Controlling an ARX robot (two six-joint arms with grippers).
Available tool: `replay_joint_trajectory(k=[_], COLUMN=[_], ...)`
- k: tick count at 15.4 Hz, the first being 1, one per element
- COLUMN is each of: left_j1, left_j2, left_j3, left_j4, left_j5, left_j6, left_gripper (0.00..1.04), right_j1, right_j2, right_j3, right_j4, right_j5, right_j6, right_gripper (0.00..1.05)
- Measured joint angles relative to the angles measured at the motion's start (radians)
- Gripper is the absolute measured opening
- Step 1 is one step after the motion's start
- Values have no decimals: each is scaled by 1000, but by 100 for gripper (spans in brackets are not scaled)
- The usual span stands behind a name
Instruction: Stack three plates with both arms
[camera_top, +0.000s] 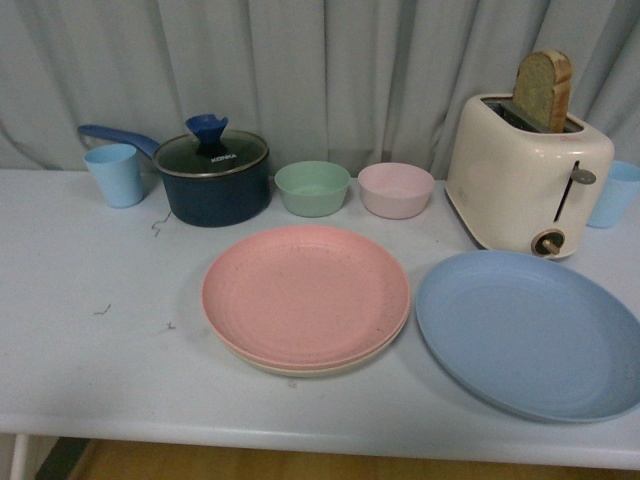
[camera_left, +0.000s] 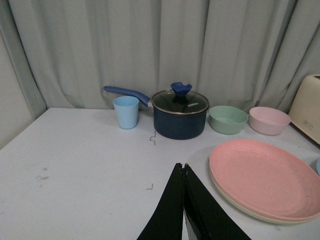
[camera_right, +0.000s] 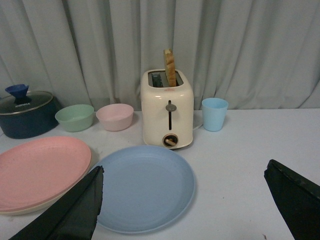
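From the front camera I could see neither arm. The pink plate (camera_top: 305, 292) sat on the cream plate (camera_top: 300, 368), of which only a thin rim showed, in the middle of the worktop (camera_top: 90, 350). The blue plate (camera_top: 525, 335) lay just beside them on the right, not touching them, its outer edge cut off by the frame.

From the left wrist, the left jaws were pressed together and empty, pointing out over bare worktop. The pink-on-cream pair lay off to the side of the tips, near but apart. The blue plate was barely a sliver at the frame edge.

From the right wrist, the right jaws stood wide apart, holding nothing, and only their fingers were in view. The blue plate lay flat between and ahead of them; I couldn't tell whether they touched it. One finger partly hid the stacked pair.
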Motion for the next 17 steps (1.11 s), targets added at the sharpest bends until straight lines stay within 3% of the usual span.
replay_joint_trajectory(k=[4, 5, 10, 17], left_j1=[0, 0, 0, 0], left_j2=[-71, -191, -226, -226], left_j3=[0, 1, 1, 1], left_j4=[-79, -245, -235, -235], left_j5=[0, 2, 0, 0], left_j6=[0, 0, 0, 1], left_gripper=[2, 2, 3, 92], right_j1=[0, 0, 0, 0], right_j2=[0, 0, 0, 0], right_j3=[0, 0, 0, 0], right_j4=[0, 0, 1, 0], right_j5=[0, 0, 0, 0], right_j6=[0, 0, 0, 0], right_gripper=[98, 98, 98, 98])
